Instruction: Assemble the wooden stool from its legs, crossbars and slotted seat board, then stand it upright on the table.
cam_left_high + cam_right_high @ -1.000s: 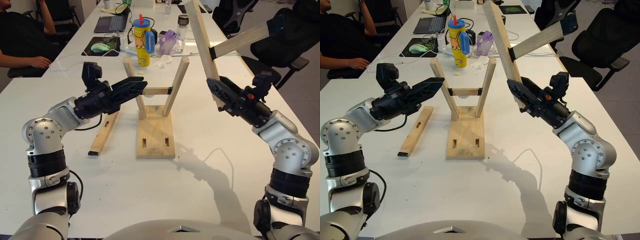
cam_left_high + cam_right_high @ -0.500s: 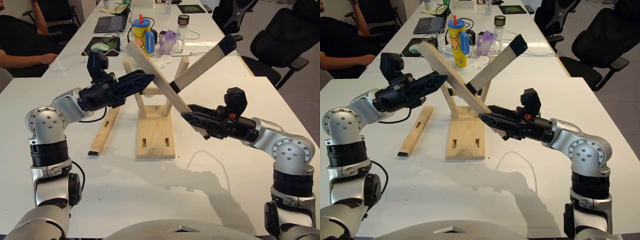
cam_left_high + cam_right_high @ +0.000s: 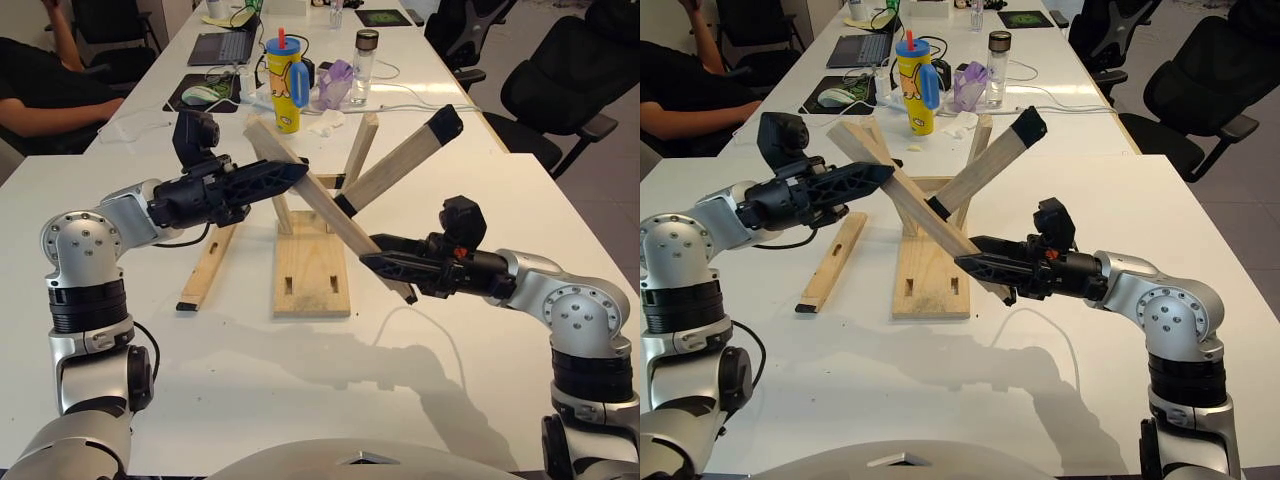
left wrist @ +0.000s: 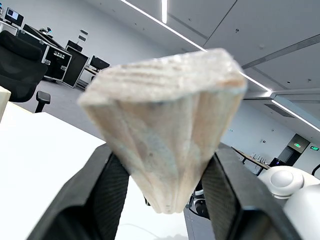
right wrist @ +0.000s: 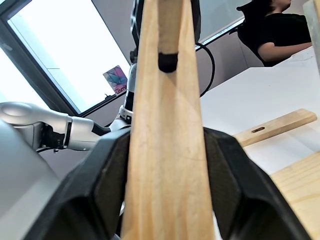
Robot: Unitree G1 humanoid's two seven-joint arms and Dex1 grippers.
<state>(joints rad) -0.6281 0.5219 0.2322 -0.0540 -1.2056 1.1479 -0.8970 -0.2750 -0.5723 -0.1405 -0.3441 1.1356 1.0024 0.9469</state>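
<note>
A long wooden leg [image 3: 340, 215] slants above the table, with a second, black-tipped bar [image 3: 400, 160] branching up from its middle. My left gripper [image 3: 290, 173] is shut on the leg's upper part; its fingers [image 4: 105, 200] press the wood [image 4: 165, 135] from both sides. My right gripper [image 3: 380, 263] is shut on the lower part, below where the bar joins the leg [image 5: 167, 150]. Beneath lies the slotted seat board [image 3: 310, 275], flat on the table. Two legs [image 3: 360, 140] stand in it, joined by a crossbar [image 3: 320, 182]. A loose slotted leg [image 3: 207, 262] lies left of the board.
Behind the board stand a yellow cup [image 3: 285, 85], a bottle [image 3: 362, 55] and small clutter. Farther back are a laptop [image 3: 222, 45] and a mouse [image 3: 205, 95]. Office chairs [image 3: 560, 70] stand off the table's right side. A person sits at the far left.
My right gripper swung the leg from upright down to the left across the standing legs, then lowered it a little. My left gripper closed on the leg's upper part and holds it now.
</note>
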